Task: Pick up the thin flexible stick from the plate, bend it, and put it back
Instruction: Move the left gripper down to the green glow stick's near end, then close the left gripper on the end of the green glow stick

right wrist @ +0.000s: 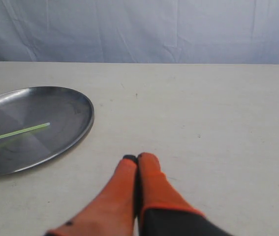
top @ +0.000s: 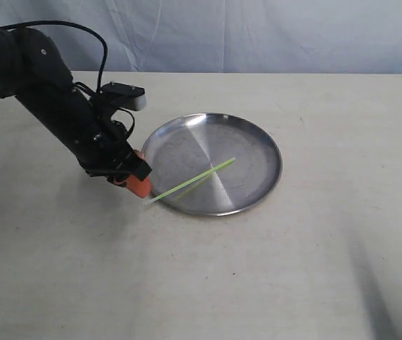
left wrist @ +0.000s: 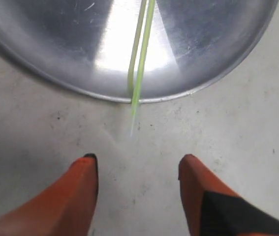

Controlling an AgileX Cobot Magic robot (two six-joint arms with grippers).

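The steel plate (top: 254,145) lies near the table's middle. The thin yellow-green stick (top: 190,182) lies straight across it, one end resting on the near-left rim and poking a little past it over the table. My left gripper (top: 140,183) hovers just off that rim, close to the protruding end; in the left wrist view it (left wrist: 138,161) is open, with the stick (left wrist: 141,54) ahead of the orange fingertips (left wrist: 86,164) and nothing between them. In the right wrist view my right gripper (right wrist: 137,158) is shut and empty, apart from the plate (right wrist: 75,105) and stick (right wrist: 16,132). The exterior view does not show it.
A beige table (top: 314,255) spreads around the plate. A pale blue cloth backdrop (top: 257,32) hangs behind the far edge. The left arm's black body and cable (top: 52,85) stand over the table's left side.
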